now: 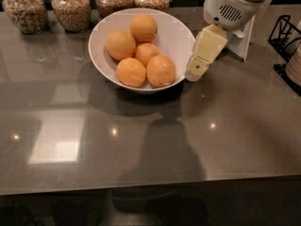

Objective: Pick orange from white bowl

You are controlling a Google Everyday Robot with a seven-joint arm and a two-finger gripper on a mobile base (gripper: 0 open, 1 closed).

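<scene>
Four glass jars [70,6] of brownish dry goods stand in a row along the back of the dark grey surface [141,140], starting at your far left and ending behind the bowl. Just in front of them, a little left of centre, you have the white bowl [178,32], wide and deep, resting upright on the surface.

Inside it lie five oranges, packed close and touching one another. Reading across, the left orange [120,44] sits against the bowl's left wall. The front-left orange [130,72] lies just below it, and the back orange [143,27] sits highest against the far wall. The middle orange [146,53] is wedged among the rest, and the front-right orange [161,70] lies nearest the right rim (all five look much alike, so you cannot single one out by its peel).

Just to the right of the bowl you find the end effector [196,70], a cream-coloured slab slanting down and to the left from the white arm housing [230,6] at the top. Its tip hangs outside the bowl, right beside the right outer wall and close to the front-right orange. You cannot tell whether it touches the bowl, but it is spread wide, and it holds nothing that you can see.

At your far right a black wire rack [284,32] stands on the surface, well apart from the bowl.
</scene>
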